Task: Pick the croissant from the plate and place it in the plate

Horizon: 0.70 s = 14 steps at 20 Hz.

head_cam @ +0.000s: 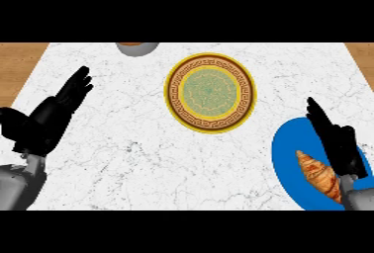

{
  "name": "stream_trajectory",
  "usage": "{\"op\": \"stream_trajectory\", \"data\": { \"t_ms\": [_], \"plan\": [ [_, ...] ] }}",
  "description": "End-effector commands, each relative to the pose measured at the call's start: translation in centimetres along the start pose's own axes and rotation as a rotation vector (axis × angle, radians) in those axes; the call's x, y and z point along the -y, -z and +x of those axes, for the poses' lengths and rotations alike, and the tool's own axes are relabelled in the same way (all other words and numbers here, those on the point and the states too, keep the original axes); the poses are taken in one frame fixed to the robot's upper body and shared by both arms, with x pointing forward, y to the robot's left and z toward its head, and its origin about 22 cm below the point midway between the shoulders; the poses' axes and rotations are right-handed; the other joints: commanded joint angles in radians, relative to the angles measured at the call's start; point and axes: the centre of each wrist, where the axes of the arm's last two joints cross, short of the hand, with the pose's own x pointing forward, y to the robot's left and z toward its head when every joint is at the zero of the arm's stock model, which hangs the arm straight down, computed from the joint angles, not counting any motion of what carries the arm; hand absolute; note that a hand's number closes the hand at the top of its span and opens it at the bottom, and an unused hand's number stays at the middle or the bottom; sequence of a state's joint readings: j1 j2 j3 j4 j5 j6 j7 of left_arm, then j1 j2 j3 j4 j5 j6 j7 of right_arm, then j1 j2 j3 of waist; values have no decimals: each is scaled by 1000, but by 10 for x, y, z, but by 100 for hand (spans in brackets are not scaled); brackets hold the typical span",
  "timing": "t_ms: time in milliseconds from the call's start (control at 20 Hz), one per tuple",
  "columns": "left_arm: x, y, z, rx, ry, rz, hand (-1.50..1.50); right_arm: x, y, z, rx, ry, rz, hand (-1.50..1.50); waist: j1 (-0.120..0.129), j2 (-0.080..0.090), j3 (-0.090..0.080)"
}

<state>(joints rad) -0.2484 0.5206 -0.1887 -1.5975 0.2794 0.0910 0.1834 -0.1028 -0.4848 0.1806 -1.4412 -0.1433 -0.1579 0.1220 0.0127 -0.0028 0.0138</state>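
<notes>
Currently the croissant (319, 174) lies on the blue plate (288, 148) at the marble counter's (124, 163) right edge. The right hand (332, 138) hangs over that plate just beside the pastry, with fingers straight and holding nothing. The left hand (62, 101) rests at the left, open and empty. A yellow-rimmed patterned plate (173, 94) sits mid-counter, well apart from the blue one.

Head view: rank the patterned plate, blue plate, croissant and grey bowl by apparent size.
Blue plate and patterned plate: alike; the blue one is nearer and partly hidden, so unranked.
Croissant.
Grey bowl, only a cut-off sliver showing.
</notes>
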Motion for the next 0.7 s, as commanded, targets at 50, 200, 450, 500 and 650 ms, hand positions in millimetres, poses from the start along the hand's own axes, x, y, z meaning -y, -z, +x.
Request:
{"op": "stream_trajectory", "data": {
  "t_ms": [50,200,450,500,650],
  "plan": [
    [-8,-25,-34,-24,107,91,0,1,-4,26,157,153,170,-150,-5,-1,-14],
    [-37,-38,-49,-61,215,193,0,-25,-12,59,388,372,368,-150,5,-12,-13],
    [-32,-71,-85,-128,219,266,0,19,-39,44,721,145,-29,-150,-41,-12,-11],
    [-25,-79,-102,-139,226,268,0,24,-52,40,763,173,-23,-150,-57,-11,-12],
    [-29,-85,-106,-120,231,280,0,15,-82,3,813,273,-81,-150,-45,-4,-12]
  ]
}}
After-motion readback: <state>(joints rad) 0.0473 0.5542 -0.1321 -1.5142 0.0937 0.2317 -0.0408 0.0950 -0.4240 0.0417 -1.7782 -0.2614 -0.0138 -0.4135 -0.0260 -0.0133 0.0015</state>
